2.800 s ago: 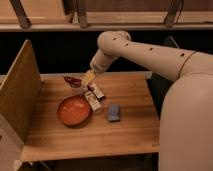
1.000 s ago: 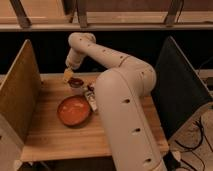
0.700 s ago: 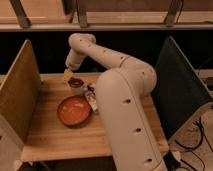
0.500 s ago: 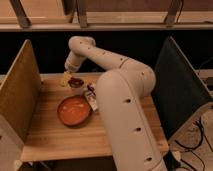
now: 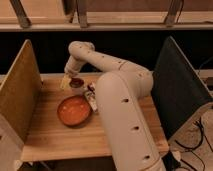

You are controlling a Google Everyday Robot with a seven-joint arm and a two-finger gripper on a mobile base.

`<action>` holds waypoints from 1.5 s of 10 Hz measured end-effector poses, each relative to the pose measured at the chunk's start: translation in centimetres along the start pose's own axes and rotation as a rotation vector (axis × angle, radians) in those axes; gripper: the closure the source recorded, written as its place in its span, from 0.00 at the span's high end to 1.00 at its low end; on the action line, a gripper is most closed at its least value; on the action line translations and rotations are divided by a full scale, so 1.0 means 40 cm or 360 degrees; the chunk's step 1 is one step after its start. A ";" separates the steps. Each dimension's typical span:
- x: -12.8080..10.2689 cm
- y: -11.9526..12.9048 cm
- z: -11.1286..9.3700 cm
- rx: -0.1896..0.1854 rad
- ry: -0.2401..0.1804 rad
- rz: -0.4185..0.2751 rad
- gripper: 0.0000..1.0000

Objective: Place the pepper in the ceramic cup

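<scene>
No words or numbers can be read anywhere. The bottles (image 5: 91, 98) beside the bowl (image 5: 60, 107) carry labels too blurred to make out, and the arm (image 5: 120, 100) shows no legible marking. The gripper (image 5: 67, 80) hangs over the back left of the table (image 5: 60, 141), just beside the cup (image 5: 77, 83).

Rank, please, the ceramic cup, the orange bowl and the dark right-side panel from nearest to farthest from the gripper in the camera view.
The gripper hangs over the table's back left.
1. Ceramic cup, just beside it, image right.
2. Orange bowl, toward the front edge.
3. Dark panel, along the table's right side.
</scene>
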 end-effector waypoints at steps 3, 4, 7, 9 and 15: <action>-0.013 0.006 0.022 0.0013 -0.0020 0.0033 0.52; -0.013 0.008 0.024 0.0011 -0.0021 0.0035 0.44; -0.014 0.013 0.028 0.0007 -0.0031 0.0039 0.12; -0.011 0.025 0.018 -0.0023 -0.0029 0.0041 0.00; 0.140 0.123 -0.180 -0.0401 0.0338 -0.0110 0.00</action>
